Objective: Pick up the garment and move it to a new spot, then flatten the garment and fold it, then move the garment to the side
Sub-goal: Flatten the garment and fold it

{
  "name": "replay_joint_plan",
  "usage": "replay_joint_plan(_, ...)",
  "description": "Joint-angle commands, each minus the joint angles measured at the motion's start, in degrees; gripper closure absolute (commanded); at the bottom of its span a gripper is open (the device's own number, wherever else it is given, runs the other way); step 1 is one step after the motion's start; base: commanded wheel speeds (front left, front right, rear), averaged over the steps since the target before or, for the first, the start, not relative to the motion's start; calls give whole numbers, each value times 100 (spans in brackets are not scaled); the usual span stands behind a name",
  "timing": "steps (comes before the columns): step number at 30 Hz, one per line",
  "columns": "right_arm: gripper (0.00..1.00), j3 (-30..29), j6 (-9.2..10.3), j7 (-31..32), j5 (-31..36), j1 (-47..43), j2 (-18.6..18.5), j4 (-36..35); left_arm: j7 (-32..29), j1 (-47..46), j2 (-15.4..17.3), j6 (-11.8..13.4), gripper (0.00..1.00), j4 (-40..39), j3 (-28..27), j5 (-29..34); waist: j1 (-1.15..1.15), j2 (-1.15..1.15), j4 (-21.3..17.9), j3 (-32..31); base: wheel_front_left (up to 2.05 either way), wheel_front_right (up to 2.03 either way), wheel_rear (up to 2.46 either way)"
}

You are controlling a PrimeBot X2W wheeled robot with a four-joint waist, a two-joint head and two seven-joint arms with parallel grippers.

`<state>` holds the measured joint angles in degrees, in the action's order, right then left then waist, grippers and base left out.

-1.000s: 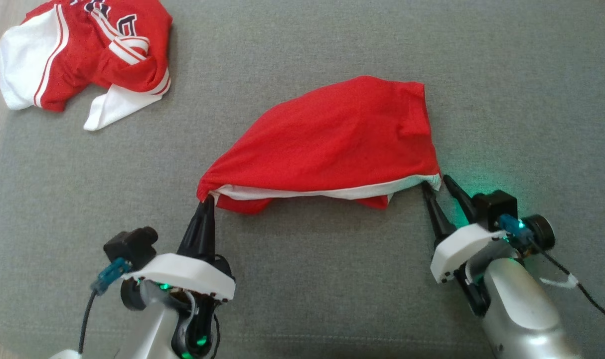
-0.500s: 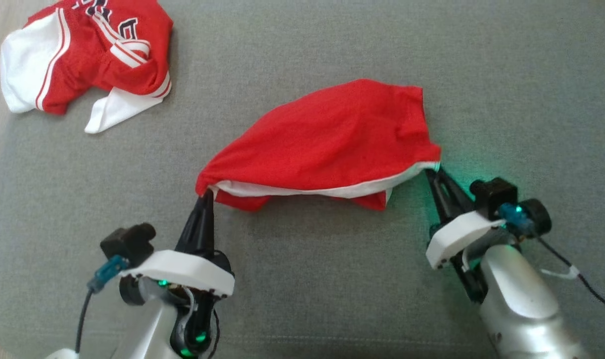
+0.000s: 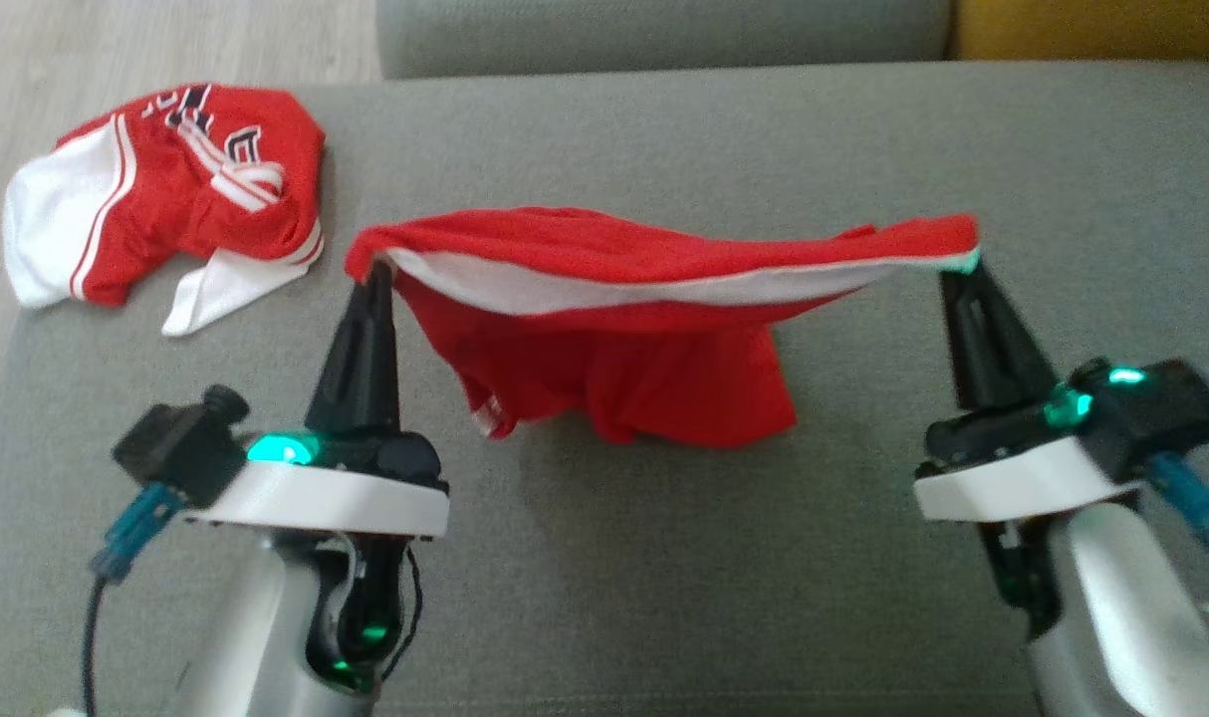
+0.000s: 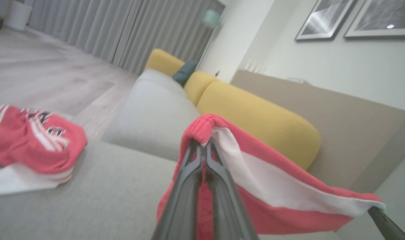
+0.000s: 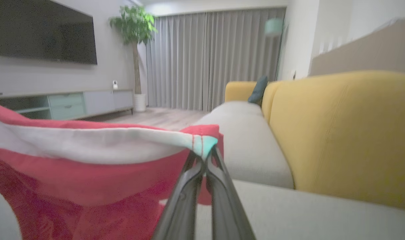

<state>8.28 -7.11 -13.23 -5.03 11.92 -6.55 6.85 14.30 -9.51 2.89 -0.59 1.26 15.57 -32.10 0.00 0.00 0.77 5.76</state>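
The garment (image 3: pixel 644 368), red with a white band along its top edge, hangs stretched in the air above the grey cushion (image 3: pixel 664 597). My left gripper (image 3: pixel 373 274) is shut on its left corner and my right gripper (image 3: pixel 953 274) is shut on its right corner. Its lower part droops down to about the cushion. In the left wrist view my left gripper (image 4: pixel 204 143) pinches the bunched red corner of the garment (image 4: pixel 272 190). The right wrist view has my right gripper (image 5: pixel 206 151) clamped on the white-edged corner of the garment (image 5: pixel 89 173).
A second red and white garment (image 3: pixel 166 199) with lettering lies crumpled at the cushion's far left corner. Wooden floor (image 3: pixel 166 40) lies beyond the left edge. Yellow sofa backs (image 5: pixel 339 133) rise to the right, and another grey seat (image 3: pixel 664 35) sits ahead.
My right gripper closed on the garment's right corner. Both grippers then rose, lifting the garment off the cushion and stretching it between them. The head camera also tilted up.
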Motion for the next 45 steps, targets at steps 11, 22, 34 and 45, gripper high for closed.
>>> replay_joint_plan(11, 100, -403, -37, 998, 278, -249, -294, -2955, -1007, -1137, 832, -99, 100, -1942, -182, 438, 0, 0, -228, -271, 0, 0, 0)
replay_joint_plan(22, 100, -173, -37, 1323, -53, 1267, -427, -1938, -2019, -3056, 1231, -448, 100, -414, -35, 357, 0, 0, -478, 558, 0, 0, 0)
replay_joint_plan(34, 100, -177, -37, 39, 399, 4617, 305, 1104, -1108, -6309, 1242, -606, 100, 2356, 163, 1001, 0, 0, -1169, 1718, 0, 0, 0)
replay_joint_plan(45, 100, 501, -37, -172, -120, 3652, 366, 1533, -291, -5500, 1064, -684, 100, 3414, 502, 402, 0, 0, -1196, 2340, 0, 0, 0)
